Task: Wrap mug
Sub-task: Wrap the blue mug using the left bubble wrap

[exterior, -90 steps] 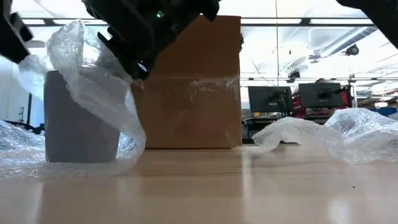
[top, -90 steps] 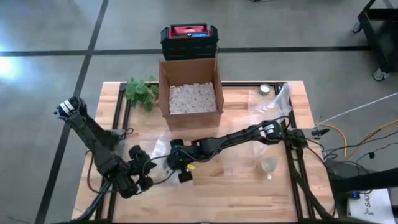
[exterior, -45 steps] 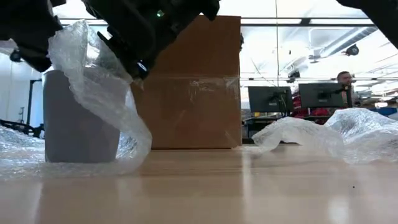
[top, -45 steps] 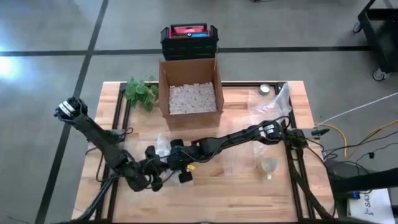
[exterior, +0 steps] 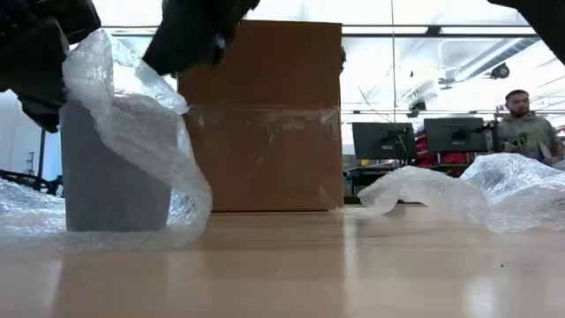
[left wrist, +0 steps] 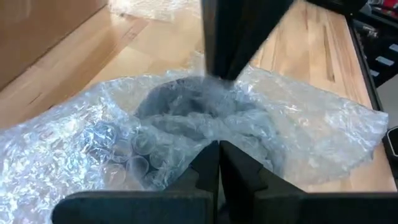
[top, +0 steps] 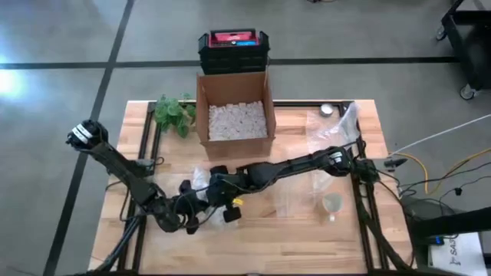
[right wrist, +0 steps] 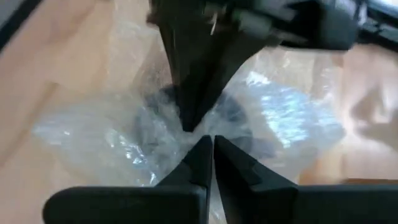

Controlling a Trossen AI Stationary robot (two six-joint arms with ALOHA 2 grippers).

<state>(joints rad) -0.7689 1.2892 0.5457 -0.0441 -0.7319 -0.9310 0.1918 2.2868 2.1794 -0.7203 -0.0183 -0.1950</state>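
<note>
High view: mug [exterior: 110, 177] stands upright between both end effectors, left [top: 189, 217] and right [top: 219, 201], each clamped on wrap [left wrist: 186, 134].

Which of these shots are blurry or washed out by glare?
Right wrist view: soft throughout, bubble wrap smeared. Low view: bright backlight from the room silhouettes both grippers above the mug; the near table is blurred. Left wrist view: sharpest. High view: evenly lit.
</note>
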